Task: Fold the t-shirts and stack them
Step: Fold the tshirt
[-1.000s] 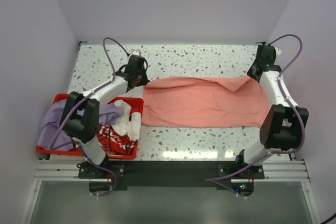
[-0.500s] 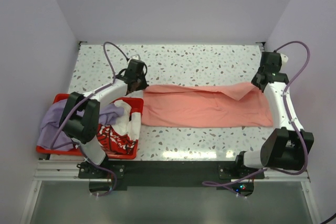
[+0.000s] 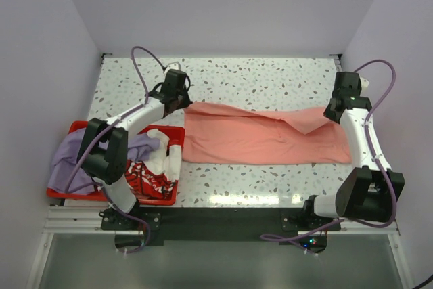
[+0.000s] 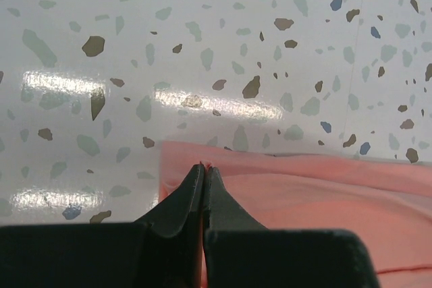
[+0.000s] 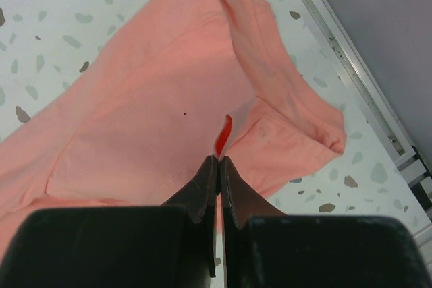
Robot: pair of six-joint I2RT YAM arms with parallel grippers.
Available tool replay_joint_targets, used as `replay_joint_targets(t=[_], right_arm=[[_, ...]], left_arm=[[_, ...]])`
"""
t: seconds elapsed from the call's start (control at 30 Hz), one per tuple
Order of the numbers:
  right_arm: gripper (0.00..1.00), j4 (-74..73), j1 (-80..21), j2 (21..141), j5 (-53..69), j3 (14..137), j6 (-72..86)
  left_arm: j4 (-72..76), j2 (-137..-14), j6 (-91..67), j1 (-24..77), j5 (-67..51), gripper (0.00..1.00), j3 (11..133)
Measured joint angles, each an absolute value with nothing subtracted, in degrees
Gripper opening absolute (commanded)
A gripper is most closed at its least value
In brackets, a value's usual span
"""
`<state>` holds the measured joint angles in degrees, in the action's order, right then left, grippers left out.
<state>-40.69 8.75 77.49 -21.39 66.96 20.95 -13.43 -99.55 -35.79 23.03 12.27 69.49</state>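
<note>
The salmon-pink t-shirt [image 3: 260,137] lies stretched across the middle of the table, and also shows in the left wrist view [image 4: 317,197] and the right wrist view [image 5: 148,99]. My left gripper [image 3: 181,101] is shut on its far left corner [image 4: 204,165]. My right gripper [image 3: 334,110] is shut on its far right edge, which it holds lifted so a flap folds over [image 5: 219,158]. The lavender-purple t-shirt [image 3: 74,160] and the white t-shirt with red print [image 3: 154,170] lie bunched in the crate.
The red plastic crate [image 3: 111,195] stands at the near left of the speckled table [image 3: 250,76]. Purple walls close in the sides and back. A metal rail [image 5: 344,59] runs along the table's right edge.
My left gripper has stayed in place with its corner. My right gripper came nearer and slightly outward with its edge. The shirt's far edge shifted.
</note>
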Motion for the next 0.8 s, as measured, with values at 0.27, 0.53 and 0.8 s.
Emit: replay_joint_targets(t=[0.27,0.53,0.8], right_arm=[[0.0,-45.71,8.75,77.01,-21.8,66.67,20.91],[0.0,-49.87,8.78,75.2,-23.07,65.1,20.91],[0.13,-51.59,8.8,75.2,-23.03,60.27,21.47]], left_arm=[[-13.32,-99.57,-35.81,23.03,12.36,0.0,68.84],[-13.26,-99.72,-36.14,23.03,12.4,0.0,65.87],[-13.39,-99.72,-36.4,23.03,12.38,0.13,63.07]])
